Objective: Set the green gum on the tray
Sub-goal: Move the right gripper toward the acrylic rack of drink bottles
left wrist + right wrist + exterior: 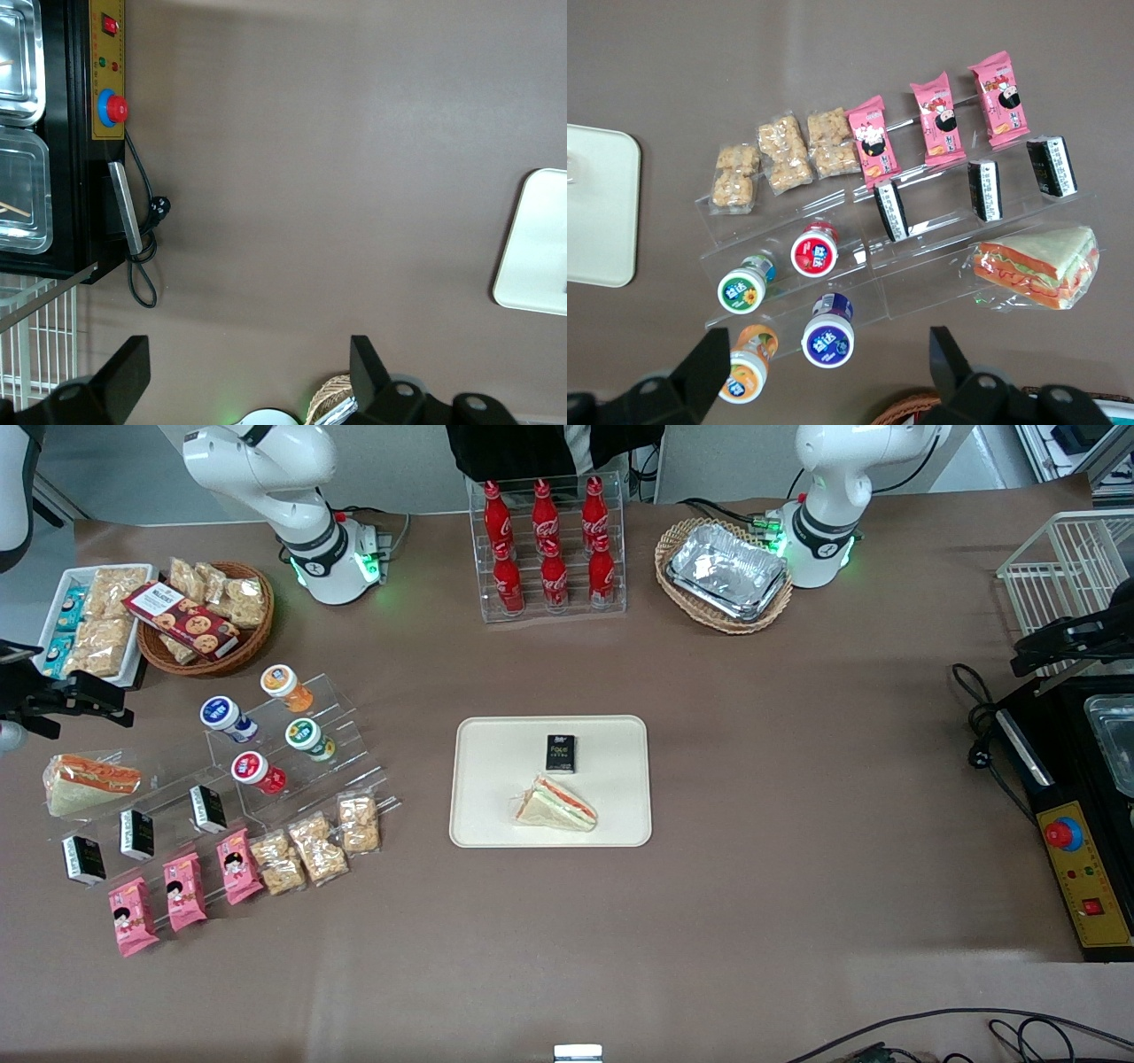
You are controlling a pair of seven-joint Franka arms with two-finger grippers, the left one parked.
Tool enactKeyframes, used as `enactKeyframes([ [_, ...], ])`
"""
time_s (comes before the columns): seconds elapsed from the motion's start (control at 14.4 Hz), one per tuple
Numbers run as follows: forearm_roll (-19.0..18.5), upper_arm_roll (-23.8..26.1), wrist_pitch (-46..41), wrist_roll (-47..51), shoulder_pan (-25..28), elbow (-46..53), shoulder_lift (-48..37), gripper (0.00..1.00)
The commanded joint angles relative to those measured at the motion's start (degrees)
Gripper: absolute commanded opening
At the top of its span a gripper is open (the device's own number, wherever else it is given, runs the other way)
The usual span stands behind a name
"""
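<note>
The green gum is a small bottle with a green-and-white lid. It rests on a step of a clear acrylic stand, among other bottles. The cream tray lies mid-table and holds a wrapped sandwich and a small black box. My gripper hangs open, high over the working arm's end of the table. It is away from the gum and nothing is between its fingers.
Blue-lidded, orange-lidded and red-lidded bottles surround the gum. Snack packets, black boxes and a wrapped sandwich fill the stand's other steps. A cookie basket and cola rack stand farther back.
</note>
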Motion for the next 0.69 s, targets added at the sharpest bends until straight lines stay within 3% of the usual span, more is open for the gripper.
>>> enactKeyframes([
  [0.0, 1.3, -0.2, -0.9, 0.7, -0.4, 1.0, 0.1, 1.0],
  [0.62, 1.4, 0.1, -0.4, 3.4, 0.4, -0.4, -1.0, 1.0],
])
